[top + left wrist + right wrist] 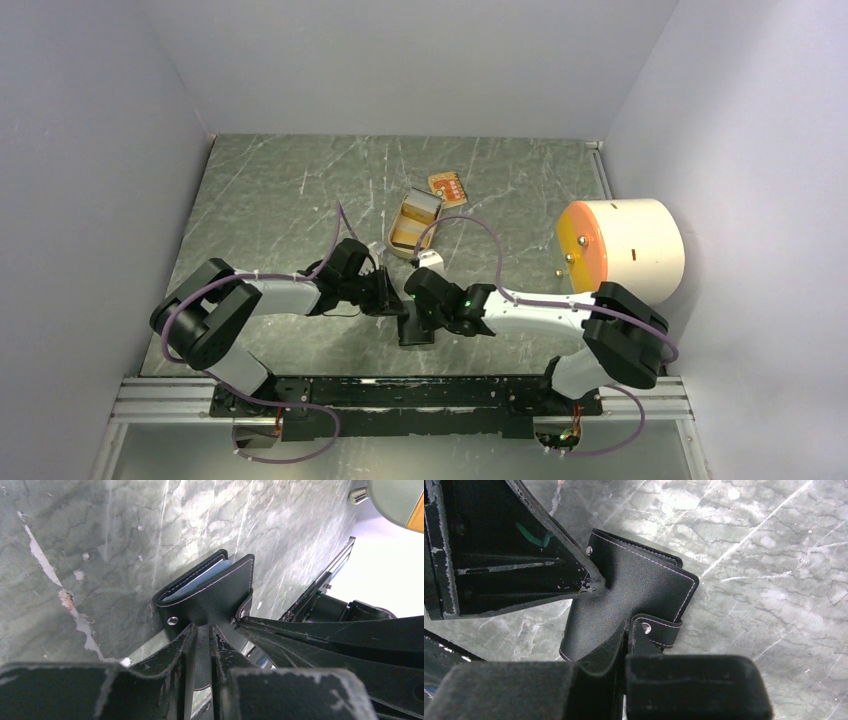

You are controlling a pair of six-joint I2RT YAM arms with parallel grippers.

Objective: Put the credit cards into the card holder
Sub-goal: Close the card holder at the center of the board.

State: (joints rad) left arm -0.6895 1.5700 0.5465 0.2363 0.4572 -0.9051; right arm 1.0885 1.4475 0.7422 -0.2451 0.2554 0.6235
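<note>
Grey-green marbled table (280,200), closed in by pale walls. The black card holder (415,330) is found toward 6 o'clock of the table's middle, between both arms. The left gripper (202,630) is clamped on one cover, and blue lining is seen between the covers. The right gripper (624,642) is clamped on the edge beside the snap tab. A tan-orange card (447,188) is noted toward 12 o'clock, near an open tan tin (412,225). A cream cylinder (630,250) is noted at 3 o'clock.

Marbled grey table (270,200) bears an open tin (408,232), an orange card (447,188) just beyond it, a white drum (640,245), and perhaps a pale card (431,260) beside the tin.
</note>
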